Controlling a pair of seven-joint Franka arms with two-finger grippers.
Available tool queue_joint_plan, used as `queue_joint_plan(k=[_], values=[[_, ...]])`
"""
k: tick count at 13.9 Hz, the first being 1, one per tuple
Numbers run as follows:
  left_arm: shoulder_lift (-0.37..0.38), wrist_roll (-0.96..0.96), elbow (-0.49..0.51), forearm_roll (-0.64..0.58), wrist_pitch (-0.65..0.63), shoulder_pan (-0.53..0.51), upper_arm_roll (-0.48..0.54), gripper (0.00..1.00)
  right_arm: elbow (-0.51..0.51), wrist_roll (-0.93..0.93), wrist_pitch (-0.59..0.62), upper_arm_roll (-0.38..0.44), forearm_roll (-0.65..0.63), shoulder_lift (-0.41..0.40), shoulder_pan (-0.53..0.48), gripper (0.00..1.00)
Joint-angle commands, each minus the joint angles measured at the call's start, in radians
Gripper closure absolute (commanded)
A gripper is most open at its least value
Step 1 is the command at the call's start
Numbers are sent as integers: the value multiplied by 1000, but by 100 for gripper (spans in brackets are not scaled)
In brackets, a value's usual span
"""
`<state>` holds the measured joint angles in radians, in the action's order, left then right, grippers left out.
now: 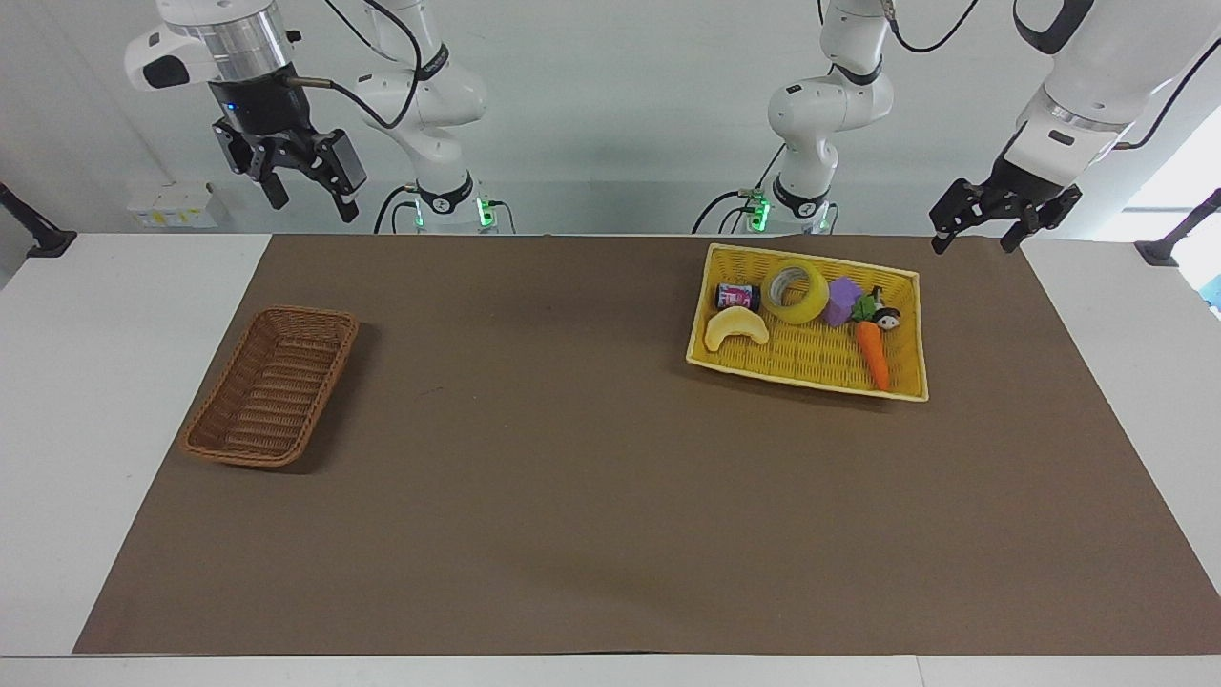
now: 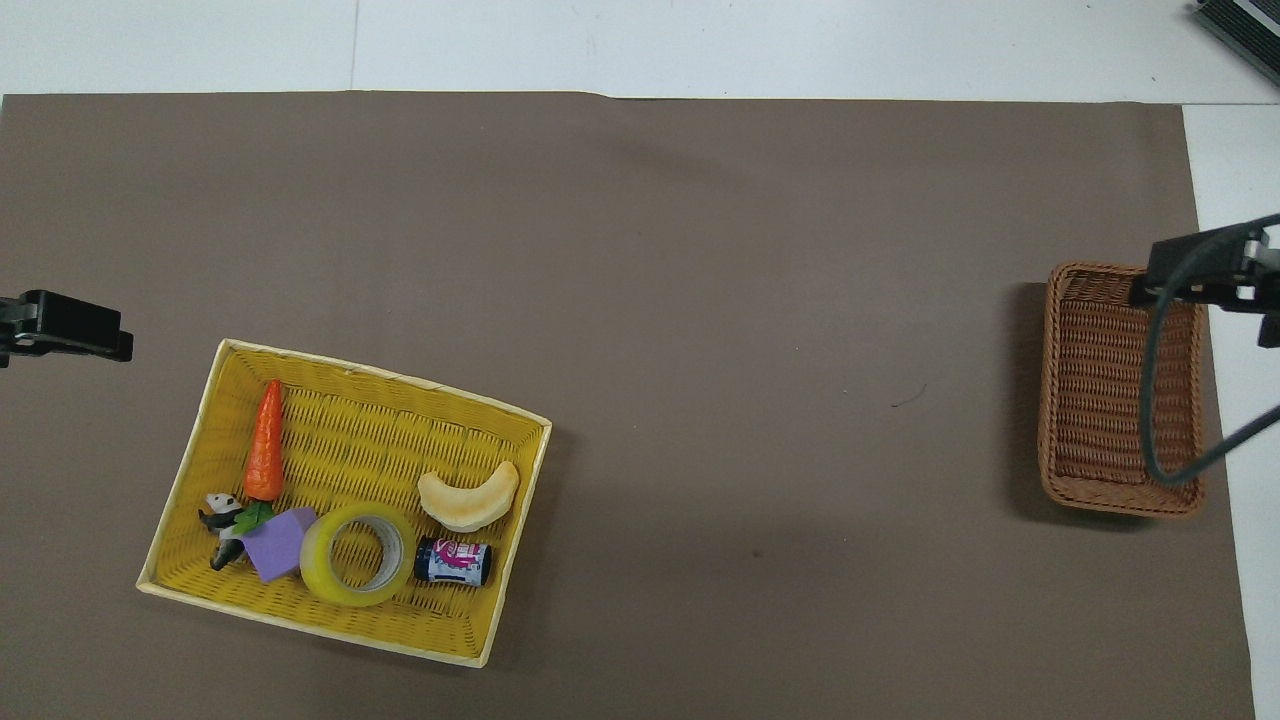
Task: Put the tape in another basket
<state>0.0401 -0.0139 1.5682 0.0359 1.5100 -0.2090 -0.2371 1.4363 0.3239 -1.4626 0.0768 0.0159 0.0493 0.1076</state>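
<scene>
Tape (image 1: 799, 291): lies flat, core upward, in the yellow basket (image 1: 906, 329), at the side nearer the robots. Nothing rests on it, so a grasp from above looks workable.
Neighbours: a purple block (image 1: 843, 300) touches it on one side and a small can (image 1: 736, 297) sits just beside it on the other. A crescent toy (image 1: 734, 327), a carrot (image 1: 872, 354) and a tiny panda figure (image 1: 889, 318) share the basket; fingers coming down have little room.
Brown basket (image 1: 272, 385): bare, well apart at the right arm's end of the counter (image 1: 572, 477); I take it as the target.
Left claw (image 1: 992, 224): wide, holding nothing, hanging just off the yellow basket's corner. It seems best placed for the pick.
Right claw (image 1: 298, 186): wide, holding nothing, up by the brown basket, waiting.
Progress: not begun; the tape is untouched.
Likely plan: with the baskets so far apart, a handover between arms may be needed.
</scene>
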Motion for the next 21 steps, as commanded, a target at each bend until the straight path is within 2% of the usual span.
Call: queue_joint_plan(k=[1,2,4,10,21], values=[[85,-4,54,-19,-154,-94,45,0,131,-46,-18,-25,-31,82,23,0],[92,-3,46,-21,-218,-134,57,0,130,-52,-28,-25,-22,80,26,0],[89,-3,38,-21,-211,-184,77,0,125,-63,-32,-25,-14,73,14,0],[86,-5,36,-10,-211,-121,62,0,141,-123,-18,-14,-14,84,-9,0],[86,-3,38,-10,-211,-116,62,0,139,-125,-18,-14,-14,83,-11,0]])
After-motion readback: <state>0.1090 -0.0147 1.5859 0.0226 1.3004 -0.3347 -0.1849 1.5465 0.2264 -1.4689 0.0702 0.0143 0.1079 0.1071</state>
